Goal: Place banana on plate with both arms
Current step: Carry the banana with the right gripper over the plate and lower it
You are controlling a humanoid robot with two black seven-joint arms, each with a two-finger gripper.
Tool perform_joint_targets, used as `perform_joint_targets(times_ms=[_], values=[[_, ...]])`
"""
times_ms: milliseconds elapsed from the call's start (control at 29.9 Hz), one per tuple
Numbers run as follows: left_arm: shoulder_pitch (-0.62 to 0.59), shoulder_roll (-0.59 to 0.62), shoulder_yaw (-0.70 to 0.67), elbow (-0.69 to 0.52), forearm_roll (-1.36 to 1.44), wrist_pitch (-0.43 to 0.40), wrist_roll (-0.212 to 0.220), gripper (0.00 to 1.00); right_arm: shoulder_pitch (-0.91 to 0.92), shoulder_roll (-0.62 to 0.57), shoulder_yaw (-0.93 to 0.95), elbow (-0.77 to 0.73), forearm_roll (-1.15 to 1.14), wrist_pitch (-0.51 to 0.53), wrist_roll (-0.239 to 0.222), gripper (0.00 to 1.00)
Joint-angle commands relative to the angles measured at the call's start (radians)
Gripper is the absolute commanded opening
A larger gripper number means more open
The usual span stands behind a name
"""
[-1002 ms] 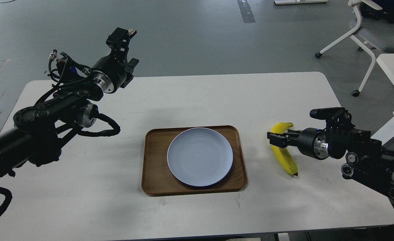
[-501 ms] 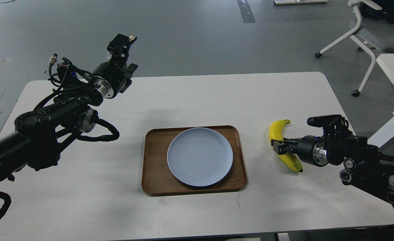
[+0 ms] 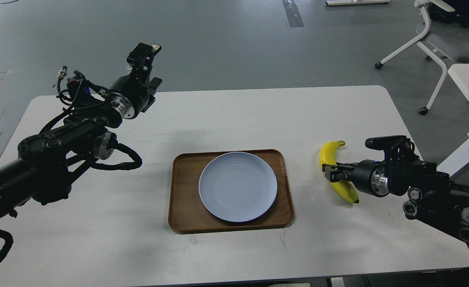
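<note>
Head view: the right gripper (image 3: 330,174) is closed across the middle of the banana (image 3: 335,170), its 2 fingers pinching the fruit from either side. The banana's greenish stem curves up and away beyond the gripper, its dark tip points down and toward the wrist, and it looks raised slightly off the white table (image 3: 338,107), though I cannot tell for sure. To the gripper's left, well apart, lies the plate (image 3: 238,186), round, shallow, pale blue-grey and smooth, with nothing on it, seated in a rectangular brown wooden tray (image 3: 182,199) with rounded corners. The left gripper (image 3: 150,63) hangs raised over the table's far left edge, far from the fruit, its fingers spread with nothing between them.

The banana is likely light, firm yet easily bruised, with waxy skin that can slip; the mid-body grip suits its balance, and gentle pressure seems wise
</note>
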Motion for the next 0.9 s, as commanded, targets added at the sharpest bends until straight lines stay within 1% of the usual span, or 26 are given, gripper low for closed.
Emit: perform_joint_targets(times_ms=[0, 33, 67, 100, 134, 200, 301, 334, 468, 535, 568, 601, 735, 802, 869], values=[[0.0, 0.003, 0.001, 0.0, 0.0, 0.0, 0.0, 1.0, 0.042, 0.004, 0.023, 0.077, 0.017, -0.008, 0.027, 0.0], [0.0, 0.003, 0.003, 0.0, 0.0, 0.0, 0.0, 1.0, 0.054, 0.004, 0.02, 0.097, 0.017, -0.006, 0.044, 0.0], [0.0, 0.003, 0.003, 0.0, 0.0, 0.0, 0.0, 1.0, 0.077, 0.004, 0.017, 0.134, 0.017, -0.002, 0.086, 0.0], [0.0, 0.003, 0.003, 0.0, 0.0, 0.0, 0.0, 1.0, 0.085, 0.004, 0.017, 0.149, 0.016, 0.001, 0.108, 0.0], [0.0, 0.003, 0.003, 0.0, 0.0, 0.0, 0.0, 1.0, 0.1, 0.004, 0.014, 0.181, 0.016, 0.006, 0.142, 0.0], [0.0, 0.004, 0.003, 0.0, 0.0, 0.0, 0.0, 0.99, 0.106, 0.004, 0.011, 0.206, 0.013, 0.016, 0.168, 0.0], [0.0, 0.013, 0.001, 0.0, 0.0, 0.0, 0.0, 1.0, 0.126, 0.019, 0.003, 0.205, -0.006, 0.064, 0.19, 0.0], [0.0, 0.018, 0.001, 0.0, 0.0, 0.0, 0.0, 1.0, 0.137, 0.042, -0.017, 0.199, -0.017, 0.079, 0.197, 0.0], [0.0, 0.027, 0.003, -0.007, 0.0, 0.0, 0.0, 1.0, 0.178, 0.076, -0.08, 0.177, -0.131, 0.081, 0.209, 0.0], [0.0, 0.032, 0.003, -0.007, 0.0, 0.0, 0.0, 1.0, 0.181, 0.089, -0.089, 0.166, -0.165, 0.081, 0.228, 0.0], [0.003, 0.036, 0.003, -0.007, 0.0, 0.002, 0.0, 1.0, 0.183, 0.102, -0.094, 0.156, -0.191, 0.082, 0.252, 0.0], [0.003, 0.038, 0.003, -0.007, 0.0, 0.0, 0.0, 1.0, 0.185, 0.115, -0.095, 0.143, -0.205, 0.086, 0.266, 0.0], [0.005, 0.043, 0.003, -0.007, 0.0, 0.002, 0.0, 1.0, 0.192, 0.148, -0.097, 0.114, -0.242, 0.086, 0.279, 0.0], [0.005, 0.046, 0.003, -0.007, 0.0, 0.002, 0.0, 1.0, 0.197, 0.172, -0.097, 0.102, -0.253, 0.087, 0.312, 0.0], [0.005, 0.05, 0.003, -0.007, 0.0, 0.002, 0.0, 1.0, 0.198, 0.184, -0.098, 0.096, -0.265, 0.087, 0.323, 0.0]])
